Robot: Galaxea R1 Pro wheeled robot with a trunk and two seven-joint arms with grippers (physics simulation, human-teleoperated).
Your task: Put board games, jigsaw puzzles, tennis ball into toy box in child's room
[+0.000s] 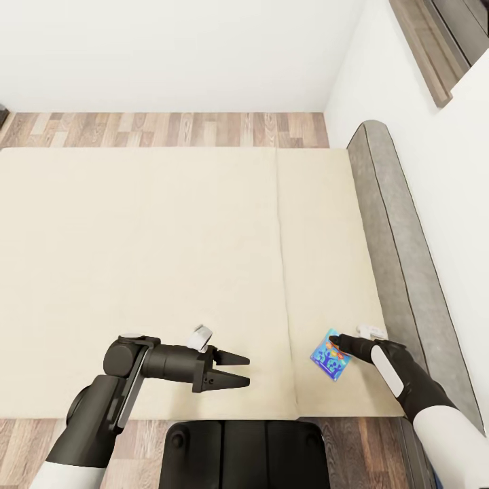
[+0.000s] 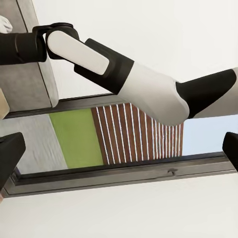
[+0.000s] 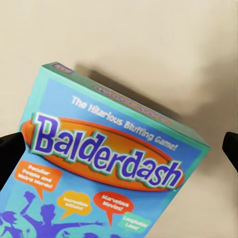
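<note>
- Nearest the robot, its dark base [image 1: 244, 451] sits at the side edge of the bed [image 1: 156, 272], over a strip of wood plank floor [image 1: 163, 129] that also shows beyond the far edge.
- The left end effector [image 1: 234, 370] hovers above the cream mattress near that edge, fingers parted and pointing toward the right arm, with nothing between them. Its wrist view looks across at the right arm [image 2: 144, 84] and a window [image 2: 124, 139] behind.
- The right end effector [image 1: 343, 345] is low at the mattress beside the grey headboard [image 1: 390, 224], reaching at the blue board game [image 1: 330, 355].
- In the right wrist view the box [image 3: 99, 168] is lettered "Balderdash" and sits tilted on the bedding, with the two dark fingertips [image 3: 10, 153] spread wide on either side of it. They look open around it rather than clamped; I cannot tell whether either pad is touching.
- Step in hand, as I judge it: picking up a board game from the bed. Only this one game is in sight here.
- The next move likely calls for centring the fingers across the box's narrower span, closing firmly, then lifting clear before carrying it to the toy box on the tabletop. A tilted, slick carton could pivot or slip if pinched near a corner.
</note>
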